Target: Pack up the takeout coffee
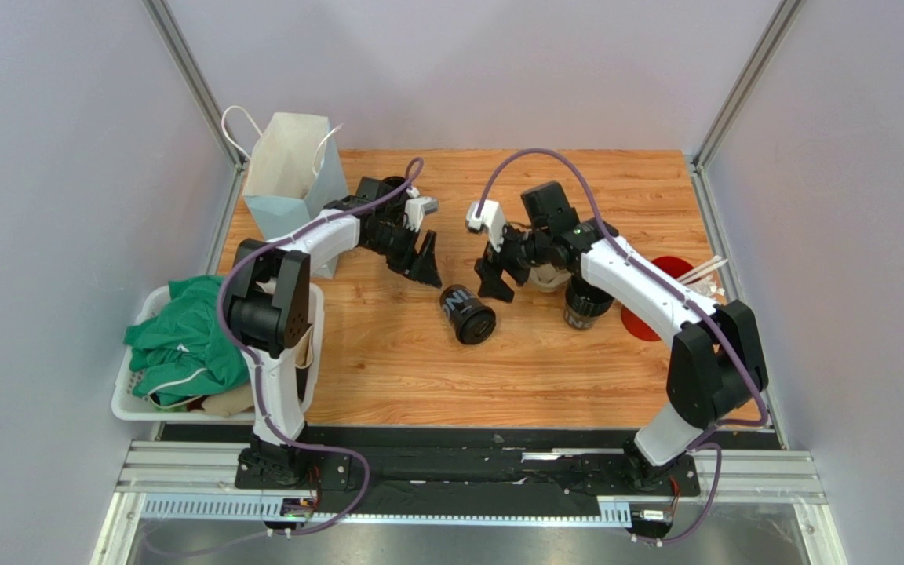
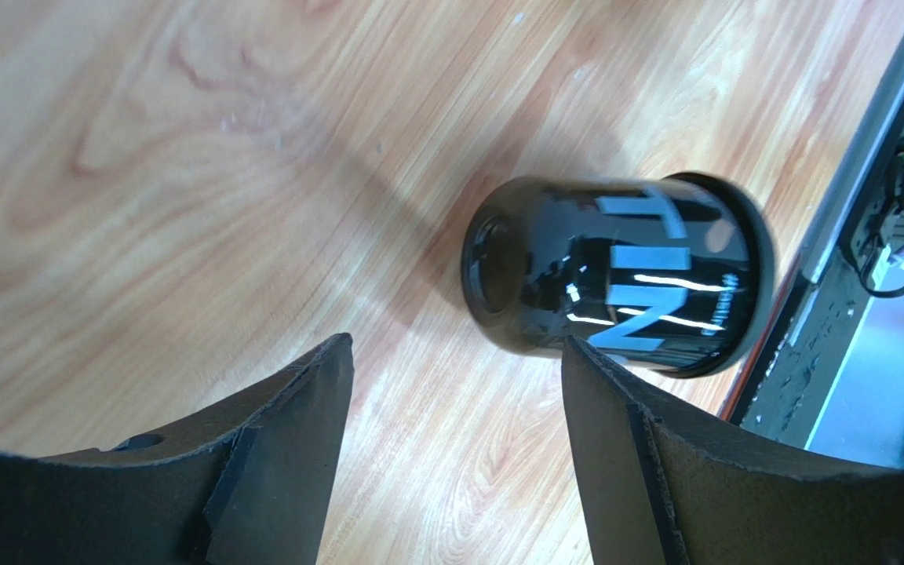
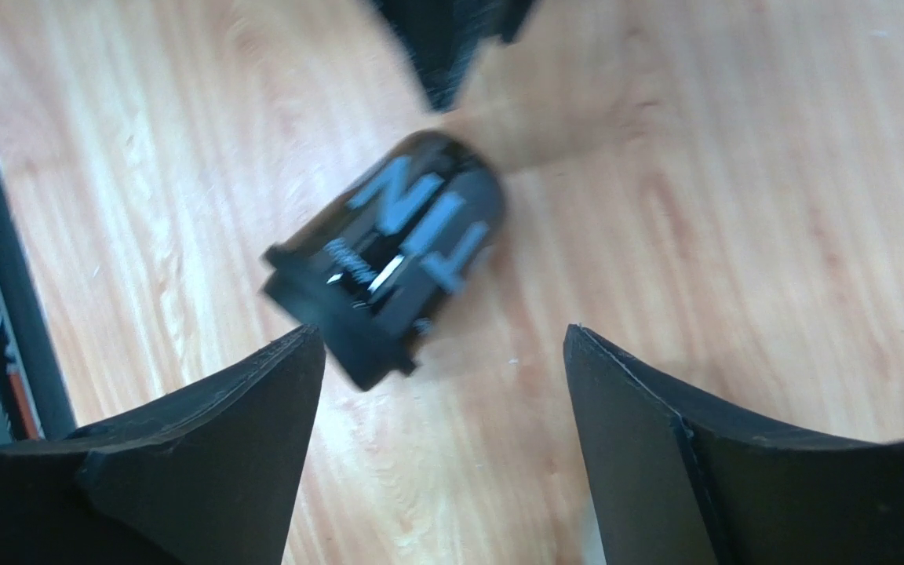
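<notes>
**Fig. Pack the takeout coffee: early stage, cup not yet in hand.** Top view. The takeout coffee (image 1: pixel 466 314), a small black cup with pale lettering on its wall, lies on its side on the bare wooden table (image 1: pixel 421 389). It sits roughly midway between the two arms and well apart from the white paper bag (image 1: pixel 289 165) standing open at the far left corner.

The left gripper (image 1: pixel 425 261) hangs just beyond the cup on its left, and the right gripper (image 1: pixel 495 283) hangs just beyond it on its right. Both have their jaws spread and nothing between them.

In the left wrist view the cup (image 2: pixel 616 277) lies ahead of the parted fingers (image 2: pixel 292 459), with its base turned toward the camera and its lidded end away. The right wrist view is blurred, but it shows the cup (image 3: pixel 392 253) on the boards ahead of equally parted fingers (image 3: pixel 657 471), touching neither.

A second dark cup (image 1: pixel 588 304) stands beside the right forearm. Whether it rests in a carrier cannot be told, since the arm covers that spot. A red bowl (image 1: pixel 643 318) stands to its right.

Judged status: nothing is packed. What is left is to grasp the toppled cup, set it upright and carry it to its container, presumably the bag. The round wall may roll under a one-sided touch.
</notes>
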`<control>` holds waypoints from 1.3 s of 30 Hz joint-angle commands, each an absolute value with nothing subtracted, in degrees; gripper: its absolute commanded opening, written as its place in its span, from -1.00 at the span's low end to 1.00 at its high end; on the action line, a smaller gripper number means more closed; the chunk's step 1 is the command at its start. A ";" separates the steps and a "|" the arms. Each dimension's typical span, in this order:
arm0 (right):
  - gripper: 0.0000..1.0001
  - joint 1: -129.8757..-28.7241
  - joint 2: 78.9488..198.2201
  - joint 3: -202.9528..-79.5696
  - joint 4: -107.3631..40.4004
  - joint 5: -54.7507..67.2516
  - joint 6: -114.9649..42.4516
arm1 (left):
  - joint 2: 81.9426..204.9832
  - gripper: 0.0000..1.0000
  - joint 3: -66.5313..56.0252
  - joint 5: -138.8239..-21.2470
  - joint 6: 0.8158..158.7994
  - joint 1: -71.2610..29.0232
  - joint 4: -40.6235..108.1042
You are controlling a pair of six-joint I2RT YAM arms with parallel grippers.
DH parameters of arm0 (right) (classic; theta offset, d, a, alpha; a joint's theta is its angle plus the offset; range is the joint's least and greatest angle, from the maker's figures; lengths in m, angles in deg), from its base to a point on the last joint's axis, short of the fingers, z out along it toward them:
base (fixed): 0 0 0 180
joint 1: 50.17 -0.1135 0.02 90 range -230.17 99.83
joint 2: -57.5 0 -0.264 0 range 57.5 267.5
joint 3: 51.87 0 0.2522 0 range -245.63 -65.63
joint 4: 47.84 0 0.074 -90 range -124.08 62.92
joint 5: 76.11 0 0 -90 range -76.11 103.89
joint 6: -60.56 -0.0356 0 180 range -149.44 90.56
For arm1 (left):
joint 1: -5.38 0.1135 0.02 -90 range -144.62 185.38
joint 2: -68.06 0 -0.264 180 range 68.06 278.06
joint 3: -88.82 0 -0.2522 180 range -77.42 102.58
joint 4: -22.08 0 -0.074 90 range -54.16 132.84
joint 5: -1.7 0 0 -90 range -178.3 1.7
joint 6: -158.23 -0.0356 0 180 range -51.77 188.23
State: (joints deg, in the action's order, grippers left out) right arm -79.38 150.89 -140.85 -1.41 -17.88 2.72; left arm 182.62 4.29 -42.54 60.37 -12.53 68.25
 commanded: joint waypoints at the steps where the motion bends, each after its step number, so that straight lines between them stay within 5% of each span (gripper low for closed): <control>1: 0.61 -80.85 148.56 -133.76 -5.32 -20.74 12.12 | 179.23 0.48 8.36 -40.57 59.09 -13.16 67.75; 24: 0.53 -80.85 154.36 -128.64 -11.84 -18.89 17.49 | 187.76 0.48 13.19 -40.22 60.41 -18.26 68.63; 39: 0.52 -73.55 145.31 -126.20 -11.93 -25.74 6.78 | 189.52 0.49 11.61 -42.68 59.88 -18.53 68.89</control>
State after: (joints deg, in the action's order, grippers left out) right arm -76.00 151.19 -128.19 -10.00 -20.78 11.79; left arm 187.93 11.04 -42.32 60.59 -18.28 68.90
